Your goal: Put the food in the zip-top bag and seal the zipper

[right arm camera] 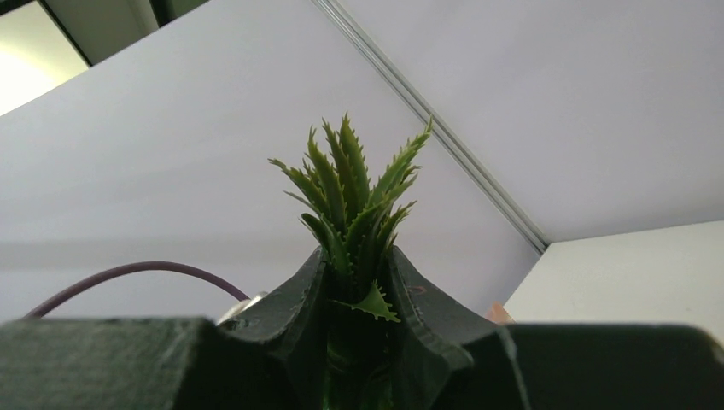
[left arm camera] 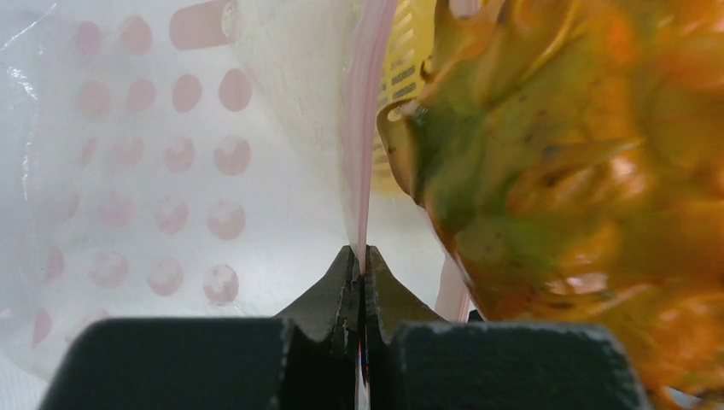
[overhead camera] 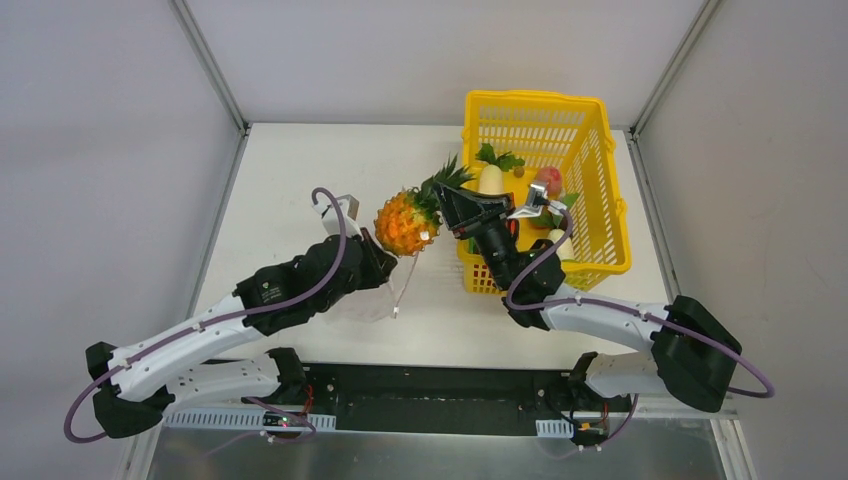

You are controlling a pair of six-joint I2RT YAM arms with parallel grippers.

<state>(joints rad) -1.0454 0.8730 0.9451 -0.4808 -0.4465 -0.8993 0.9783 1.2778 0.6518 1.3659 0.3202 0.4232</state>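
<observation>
Now, toy pineapple (overhead camera: pixel 405 222) at the mouth of the zip-top bag (overhead camera: pixel 372 300).
Top view: the right gripper (overhead camera: pixel 447 200) pinches the pineapple's green crown beside the yellow basket (overhead camera: pixel 535 97); the clear bag hangs from the left gripper. Left wrist: the left gripper (left arm camera: pixel 362 260), pressed together, clamps the pink zipper (left arm camera: pixel 373 128); pale pink dots cover the bag; print on the basket is too blurred to read. Right wrist: serrated leaves (right arm camera: pixel 354 188) stand between the fingers (right arm camera: pixel 299 299).
</observation>
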